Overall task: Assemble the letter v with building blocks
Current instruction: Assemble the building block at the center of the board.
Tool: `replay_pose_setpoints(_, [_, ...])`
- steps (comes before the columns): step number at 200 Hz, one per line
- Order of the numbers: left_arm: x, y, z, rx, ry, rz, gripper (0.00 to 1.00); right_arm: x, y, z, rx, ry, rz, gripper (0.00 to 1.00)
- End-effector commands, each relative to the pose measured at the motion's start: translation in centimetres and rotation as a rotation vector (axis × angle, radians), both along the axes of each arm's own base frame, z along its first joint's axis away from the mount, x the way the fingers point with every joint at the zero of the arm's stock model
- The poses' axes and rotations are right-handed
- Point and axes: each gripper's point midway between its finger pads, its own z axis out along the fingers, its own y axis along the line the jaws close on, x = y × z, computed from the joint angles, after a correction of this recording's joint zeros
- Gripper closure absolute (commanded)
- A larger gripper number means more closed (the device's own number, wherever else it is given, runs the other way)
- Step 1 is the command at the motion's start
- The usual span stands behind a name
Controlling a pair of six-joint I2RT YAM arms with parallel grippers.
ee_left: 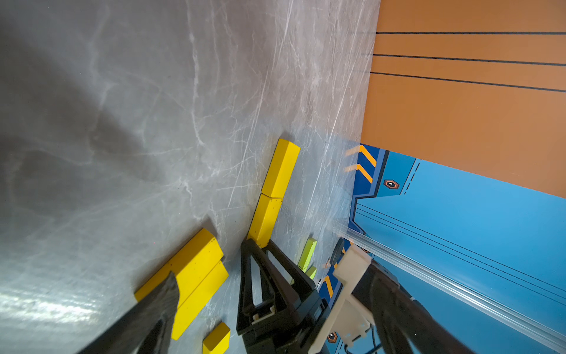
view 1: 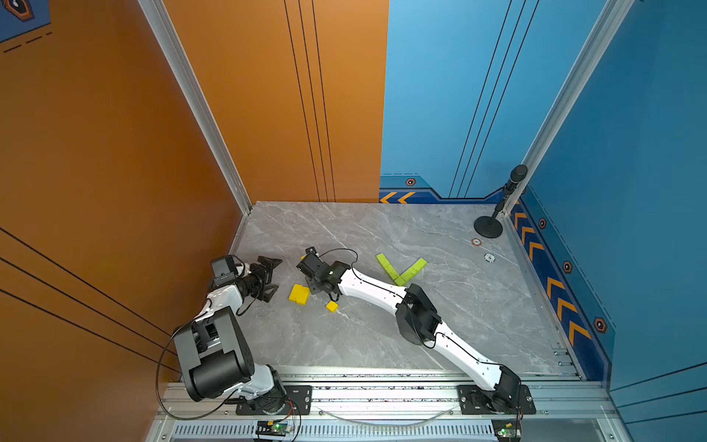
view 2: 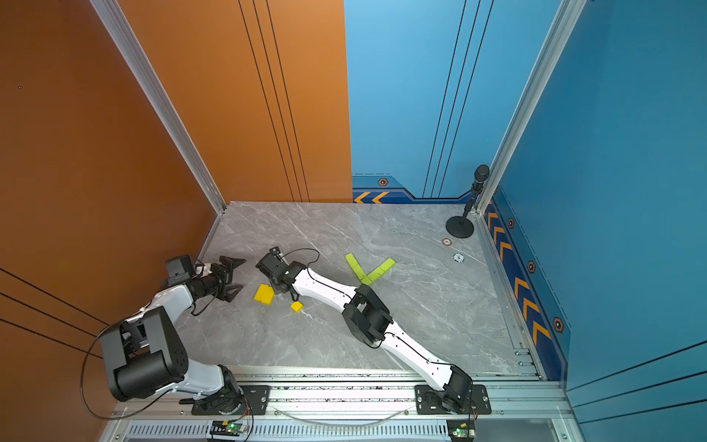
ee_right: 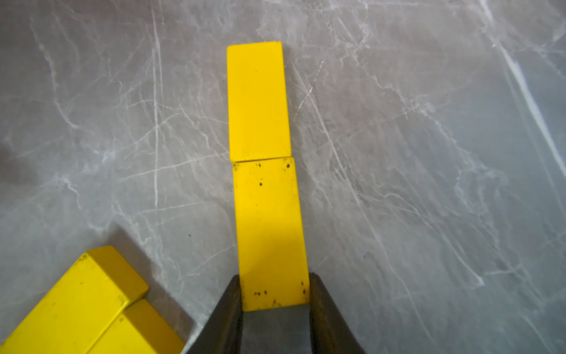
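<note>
**Five yellow blocks loose, lime-green V laid out**

The left wrist view shows five yellow blocks. The near brick [ee_left: 265,217] and far brick [ee_left: 280,168] lie end to end, the side-by-side pair [ee_left: 196,275] lies beside them, and there is one small cube [ee_left: 216,338]. The lime-green blocks [view 1: 391,270] form a V near the middle of the marble table [view 1: 344,344], just beyond the right forearm. Faint seams suggest five pieces, but I cannot count them surely.

Both top views mostly hide the end-to-end bricks under the right wrist. Of the yellow blocks they clearly show only the pair and the cube, which lie between the two arms.

Only the right wrist view shows the grip. The right gripper [ee_right: 274,286] pinches the near brick at its near end, with a finger pressed on each long side. The far brick touches it end to end. Both lie flat on the table, and their shared long axis runs straight out from the gripper.

The V's tip points toward the robot's base rail and its mouth opens toward the back wall. The left gripper [view 1: 278,273] has its jaws spread wide, holds nothing, and is near the pair.
</note>
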Motion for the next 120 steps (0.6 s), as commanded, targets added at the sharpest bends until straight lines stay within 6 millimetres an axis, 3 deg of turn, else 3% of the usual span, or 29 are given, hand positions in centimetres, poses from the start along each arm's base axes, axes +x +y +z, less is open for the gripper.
replay_pose_setpoints(1, [-0.2, 0.0, 0.1, -0.009, -0.003, 0.003, 0.02, -1.2, -1.7, -4.0, -0.118, 0.059, 0.008, 0.60])
replay_pose_setpoints(59, [-0.1, 0.0, 0.1, -0.008, -0.002, 0.003, 0.02, -1.0, -2.0, -3.5, -0.123, 0.055, 0.010, 0.52])
replay_pose_setpoints(120, [-0.1, 0.2, -0.1, -0.004, 0.001, 0.005, 0.02, -1.4, -1.9, -1.5, -0.125, 0.029, 0.041, 0.43])
